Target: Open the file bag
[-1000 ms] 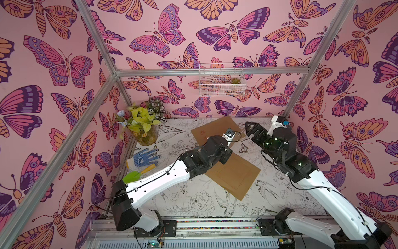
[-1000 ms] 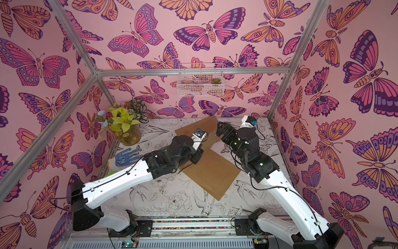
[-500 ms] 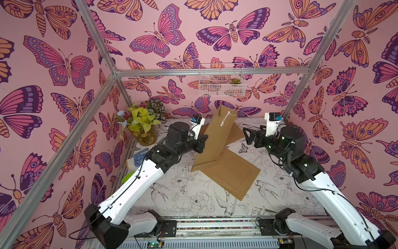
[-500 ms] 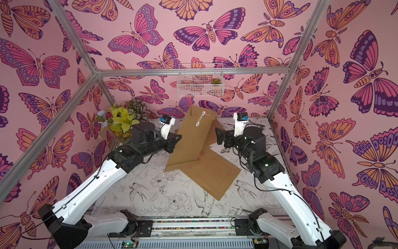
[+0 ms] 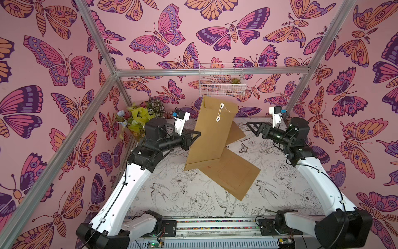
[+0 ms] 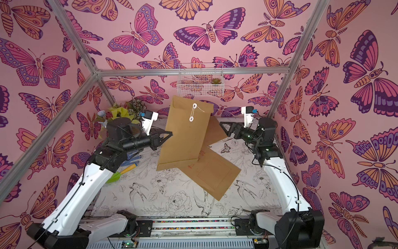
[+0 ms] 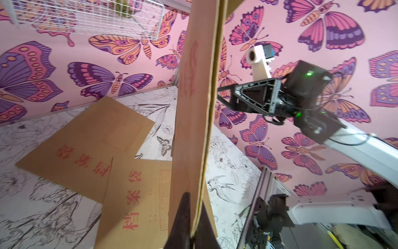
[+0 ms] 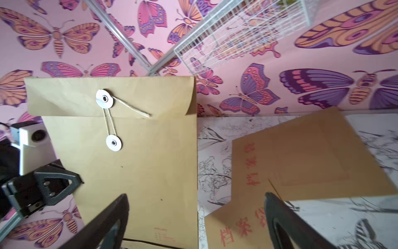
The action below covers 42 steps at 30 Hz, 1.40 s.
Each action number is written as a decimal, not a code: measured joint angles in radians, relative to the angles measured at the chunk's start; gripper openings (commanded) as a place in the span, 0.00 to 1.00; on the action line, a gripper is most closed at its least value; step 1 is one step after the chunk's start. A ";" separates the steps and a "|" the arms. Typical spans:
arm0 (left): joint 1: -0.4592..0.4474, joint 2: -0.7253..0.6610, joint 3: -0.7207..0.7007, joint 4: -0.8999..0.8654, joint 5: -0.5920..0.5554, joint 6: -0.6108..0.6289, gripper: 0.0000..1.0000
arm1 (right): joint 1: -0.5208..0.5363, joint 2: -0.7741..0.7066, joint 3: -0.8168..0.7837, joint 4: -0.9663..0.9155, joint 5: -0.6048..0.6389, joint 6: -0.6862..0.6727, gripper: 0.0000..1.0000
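left fingers (image 7: 183, 217) pinch the upright file bag (image 5: 212, 133), partly hiding flat bags (image 5: 234, 179).

The flower-printed bench (image 5: 189, 202) bears a near file bag (image 5: 234, 174) overlapping a far file bag (image 5: 236, 134) mid-frame, a potted plant (image 5: 137, 127) upper left, seemingly a glove (image 6: 131, 159).

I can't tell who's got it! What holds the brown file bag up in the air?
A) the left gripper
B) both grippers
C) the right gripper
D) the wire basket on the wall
A: the left gripper is shut on the side edge of the raised file bag, while the right gripper is open and apart from it.
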 measured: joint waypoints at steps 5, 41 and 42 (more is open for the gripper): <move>0.000 -0.036 0.000 0.014 0.085 0.001 0.01 | 0.000 0.068 -0.004 0.249 -0.138 0.177 0.98; 0.043 -0.077 -0.046 0.229 0.122 -0.149 0.53 | 0.078 0.031 0.013 0.658 -0.282 0.520 0.00; 0.043 -0.073 -0.040 0.230 0.128 -0.146 0.53 | 0.082 0.018 0.013 0.652 -0.284 0.515 0.00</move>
